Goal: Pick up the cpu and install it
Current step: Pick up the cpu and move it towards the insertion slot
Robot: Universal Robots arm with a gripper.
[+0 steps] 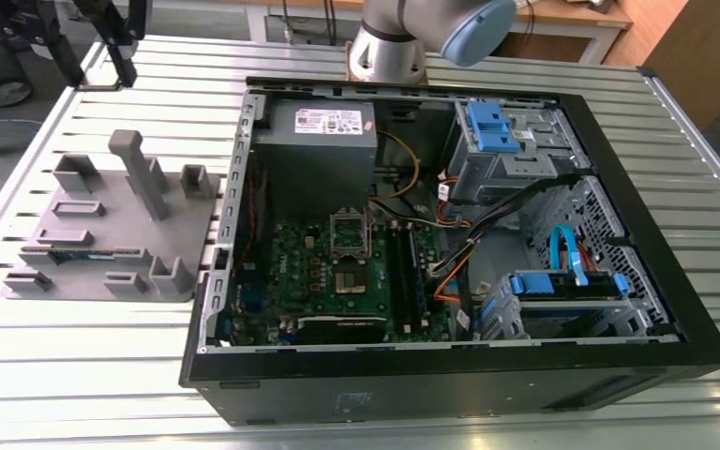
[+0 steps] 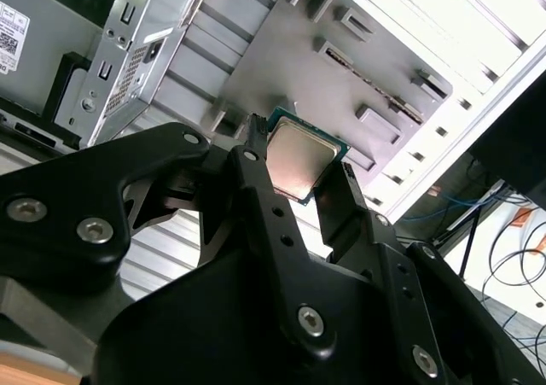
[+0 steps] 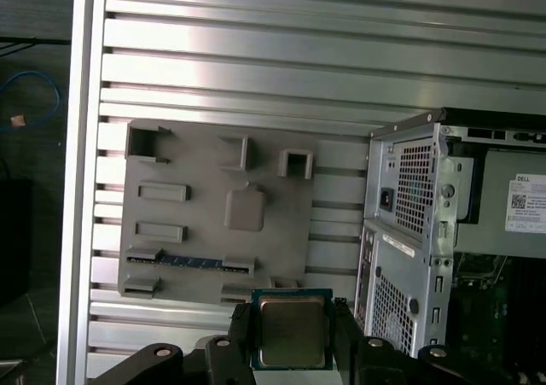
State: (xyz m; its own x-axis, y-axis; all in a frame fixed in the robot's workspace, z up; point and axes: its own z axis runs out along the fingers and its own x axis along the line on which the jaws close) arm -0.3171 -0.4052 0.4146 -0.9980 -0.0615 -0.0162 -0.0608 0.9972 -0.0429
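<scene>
The cpu (image 3: 292, 329) is a small square chip with a dull silvery top and a green rim. My gripper (image 3: 292, 351) is shut on it, one black finger (image 3: 241, 334) on each side. In the second wrist view the cpu (image 2: 303, 156) sits tilted between the same fingers (image 2: 256, 159) of the gripper (image 2: 299, 176). It hangs well above the grey block tray (image 3: 213, 189) and beside the computer case (image 3: 409, 231). On the green board in the open case, the metal-framed socket (image 1: 350, 239) is seen in the exterior view.
The grey block tray (image 1: 110, 234) lies on the slatted metal table (image 1: 85, 356) at the exterior view's left of the case (image 1: 460, 375). A thin green memory stick (image 3: 192, 263) rests in the tray. The arm's base (image 1: 392, 42) stands behind the case. Cables and drive bays fill the case's right half.
</scene>
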